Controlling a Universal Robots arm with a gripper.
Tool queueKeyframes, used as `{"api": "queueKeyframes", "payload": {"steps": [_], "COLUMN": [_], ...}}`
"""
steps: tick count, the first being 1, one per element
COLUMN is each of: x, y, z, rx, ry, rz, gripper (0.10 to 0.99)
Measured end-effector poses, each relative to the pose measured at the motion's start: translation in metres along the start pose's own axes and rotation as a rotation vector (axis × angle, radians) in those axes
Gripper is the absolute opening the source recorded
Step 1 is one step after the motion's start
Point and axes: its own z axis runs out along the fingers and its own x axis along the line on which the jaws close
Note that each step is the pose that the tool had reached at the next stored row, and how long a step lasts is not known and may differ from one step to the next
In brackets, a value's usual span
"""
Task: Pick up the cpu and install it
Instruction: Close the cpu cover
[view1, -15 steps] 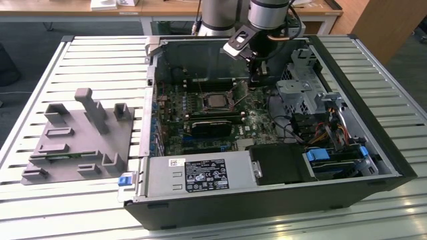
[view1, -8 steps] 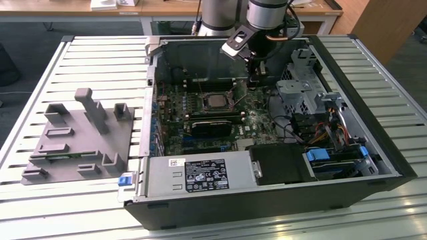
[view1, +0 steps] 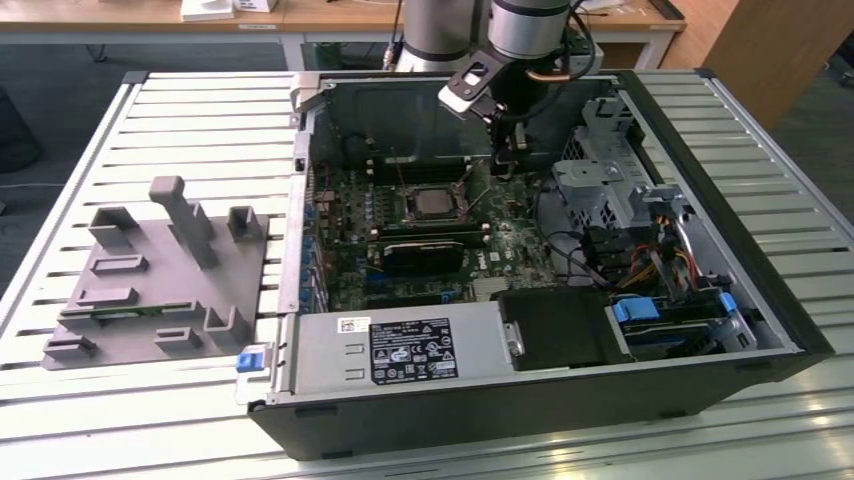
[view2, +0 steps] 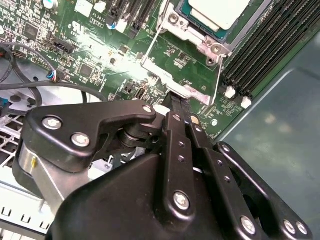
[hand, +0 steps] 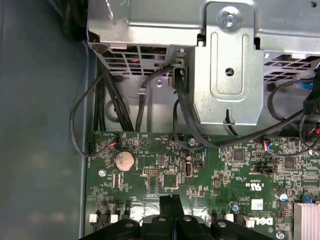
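Observation:
The cpu (view1: 430, 203), a silvery square chip, lies in the motherboard socket inside the open computer case (view1: 747, 300). In the second wrist view the cpu (view2: 220, 10) sits inside the socket's metal frame (view2: 195, 42). My gripper (view1: 507, 165) hangs just to the exterior view's right of the socket, low over the board. Its black fingers (view2: 172, 107) are pressed together with nothing between them, and their tips sit at the frame's outer tab. In the first wrist view my gripper (hand: 171, 201) points down at the green board.
A grey plastic fixture (view1: 160, 270) with upright posts stands on the slatted table at the exterior view's left. Inside the case are a power supply (view1: 400, 350), a metal drive cage (view1: 601, 180), loose cables (view1: 601, 260) and memory slots (view2: 265, 50).

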Motion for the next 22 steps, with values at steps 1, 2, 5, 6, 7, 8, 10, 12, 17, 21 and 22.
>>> {"api": "queueKeyframes", "payload": {"steps": [1,2,5,6,7,8,10,12,17,21,22], "x": [0.0,0.0,0.0,0.0,0.0001,0.0001,0.0001,0.0001,0.0001,0.0002,0.0002], "y": [-0.0005,-0.001,-0.0026,-0.0031,-0.0037,-0.0044,-0.0056,-0.0067,-0.0092,-0.0109,-0.0114], "z": [0.0,0.0,-0.0001,-0.0001,-0.0001,-0.0001,-0.0002,-0.0002,-0.0002,-0.0003,-0.0003], "rx": [0.0,0.0,0.0,0.0,0.0,0.0,0.0,0.0,0.0,0.0,0.0], "ry": [0.0,0.0,0.0,0.0,0.0,0.0,0.0,0.0,0.0,0.0,0.0], "rz": [0.0,0.0,0.0,0.0,0.0,0.0,0.0,0.0,0.0,0.0,0.0], "gripper": [0.106,0.106,0.106,0.106,0.106,0.106,0.106,0.106,0.106,0.106,0.106]}}
